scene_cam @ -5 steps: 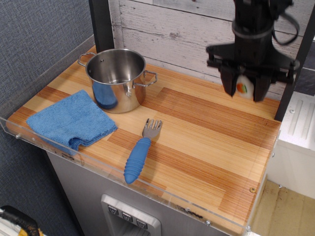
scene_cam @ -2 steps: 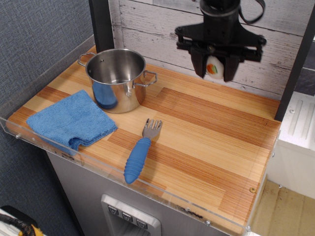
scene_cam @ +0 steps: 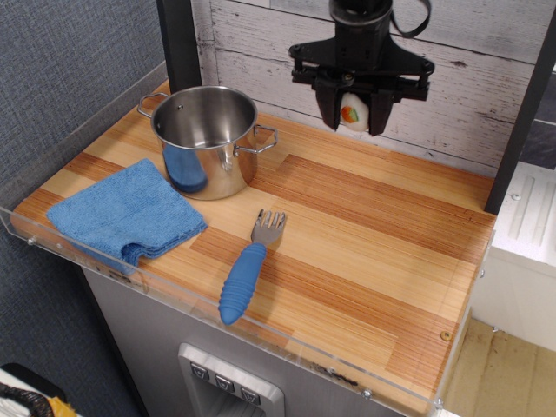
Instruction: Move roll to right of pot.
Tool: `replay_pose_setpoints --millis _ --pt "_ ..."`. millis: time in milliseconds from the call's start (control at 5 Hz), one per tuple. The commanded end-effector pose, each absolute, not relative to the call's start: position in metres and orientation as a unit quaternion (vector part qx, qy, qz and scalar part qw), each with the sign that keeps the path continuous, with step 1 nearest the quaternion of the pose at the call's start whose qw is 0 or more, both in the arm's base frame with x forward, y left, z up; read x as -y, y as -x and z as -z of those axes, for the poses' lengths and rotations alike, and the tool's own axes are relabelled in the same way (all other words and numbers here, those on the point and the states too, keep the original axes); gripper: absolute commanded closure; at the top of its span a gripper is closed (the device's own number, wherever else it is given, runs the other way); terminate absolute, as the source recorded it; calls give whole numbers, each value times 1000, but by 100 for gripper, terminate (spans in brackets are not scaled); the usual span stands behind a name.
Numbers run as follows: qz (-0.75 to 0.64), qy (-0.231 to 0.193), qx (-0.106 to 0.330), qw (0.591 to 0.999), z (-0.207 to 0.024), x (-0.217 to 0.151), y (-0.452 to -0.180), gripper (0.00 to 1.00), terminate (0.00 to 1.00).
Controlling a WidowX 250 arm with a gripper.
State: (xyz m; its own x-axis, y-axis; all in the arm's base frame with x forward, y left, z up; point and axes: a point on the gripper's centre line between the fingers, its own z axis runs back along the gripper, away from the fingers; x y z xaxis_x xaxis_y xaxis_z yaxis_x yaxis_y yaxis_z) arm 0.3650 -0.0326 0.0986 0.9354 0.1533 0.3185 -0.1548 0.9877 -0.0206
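Observation:
The shiny steel pot with two loop handles stands at the back left of the wooden table. My black gripper hangs in the air above the back of the table, to the right of the pot and higher than its rim. It is shut on the roll, whose white end with an orange and green centre faces the camera between the fingers. The roll's black band is hidden by the fingers.
A folded blue cloth lies at the front left beside the pot. A fork with a blue handle lies near the front edge. A clear plastic lip borders the table. A white plank wall stands behind.
My gripper has carried the roll leftward along the back of the table, from the far right toward the pot, and a little higher in the frame.

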Motion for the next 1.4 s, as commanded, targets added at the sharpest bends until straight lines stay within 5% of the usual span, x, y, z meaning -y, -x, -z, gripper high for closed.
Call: replay_pose_setpoints --millis 0,1000,1200 --pt "-97 -5 157 983 -80 16 -377 100 0" --pt "-94 -4 108 990 -36 15 -375 100 0" --pt "-104 -11 104 989 -40 15 -374 0 0"
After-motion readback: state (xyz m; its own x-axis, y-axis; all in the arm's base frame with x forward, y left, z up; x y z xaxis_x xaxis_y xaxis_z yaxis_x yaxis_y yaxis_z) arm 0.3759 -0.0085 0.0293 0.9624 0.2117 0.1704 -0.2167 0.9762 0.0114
